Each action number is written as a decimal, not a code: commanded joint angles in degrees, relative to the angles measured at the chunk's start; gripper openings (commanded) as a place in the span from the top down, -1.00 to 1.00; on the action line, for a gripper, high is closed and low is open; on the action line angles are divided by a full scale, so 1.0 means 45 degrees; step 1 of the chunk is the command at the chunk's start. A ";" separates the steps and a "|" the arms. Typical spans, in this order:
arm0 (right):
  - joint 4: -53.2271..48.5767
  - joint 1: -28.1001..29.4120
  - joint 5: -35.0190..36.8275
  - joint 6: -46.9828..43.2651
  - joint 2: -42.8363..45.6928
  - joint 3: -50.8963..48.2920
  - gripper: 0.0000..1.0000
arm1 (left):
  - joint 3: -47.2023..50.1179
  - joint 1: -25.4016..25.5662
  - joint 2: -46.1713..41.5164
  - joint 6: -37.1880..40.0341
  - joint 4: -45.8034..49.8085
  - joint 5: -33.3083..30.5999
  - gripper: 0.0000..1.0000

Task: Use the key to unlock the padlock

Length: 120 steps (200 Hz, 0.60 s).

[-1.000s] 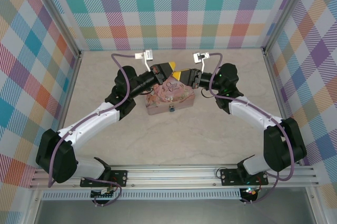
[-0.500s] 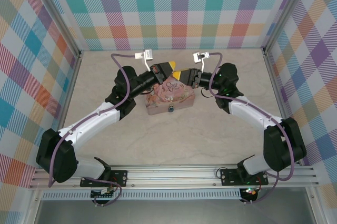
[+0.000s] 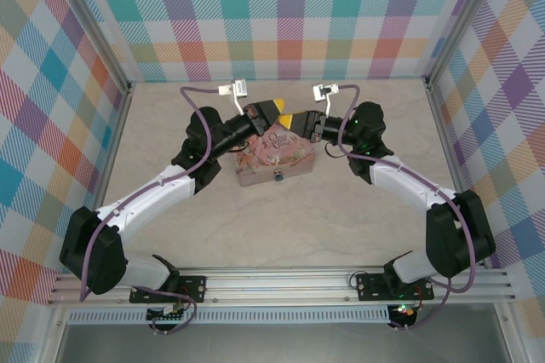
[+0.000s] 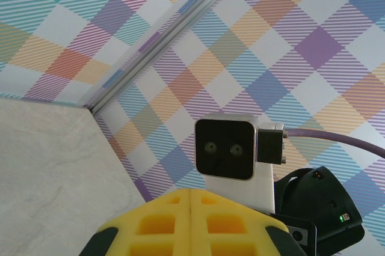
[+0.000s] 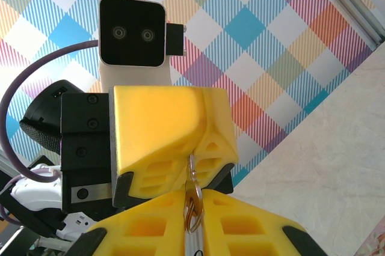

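The tiny blue padlock (image 3: 278,178) hangs at the front edge of the pink tin (image 3: 274,152). Above the tin's back edge my left gripper (image 3: 279,115) and right gripper (image 3: 294,122) meet tip to tip. In the right wrist view the small metal key (image 5: 193,199) sits between my right gripper's (image 5: 194,203) yellow fingers. Its thin end runs up into the shut tips of the left gripper (image 5: 191,158). In the left wrist view the left gripper's (image 4: 191,193) fingers are pressed together, and the key is hidden there.
Plaid walls close in the beige table (image 3: 170,124) on three sides. The right arm's wrist camera (image 4: 225,155) faces the left one at close range. An aluminium rail (image 3: 281,282) with both arm bases runs along the near edge.
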<state>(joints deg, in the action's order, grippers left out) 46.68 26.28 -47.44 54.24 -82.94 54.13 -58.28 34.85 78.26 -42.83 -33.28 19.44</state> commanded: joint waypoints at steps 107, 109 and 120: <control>-0.4812 0.0058 0.0834 -0.3533 0.0838 0.0147 0.94 | 0.0548 0.0205 -0.1390 0.1479 0.2322 -0.0904 -0.30; -0.4983 0.0058 0.0913 -0.3624 0.0873 0.0117 0.94 | 0.0578 0.0205 -0.1472 0.1551 0.2499 -0.1015 -0.33; -0.5914 0.0053 0.1229 -0.4282 0.1034 -0.0066 0.94 | 0.0769 0.0195 -0.1987 0.1878 0.3412 -0.1624 -0.48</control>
<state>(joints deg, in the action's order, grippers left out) 31.14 26.28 -44.86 44.36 -81.03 54.46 -56.58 35.18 75.16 -38.98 -26.13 17.06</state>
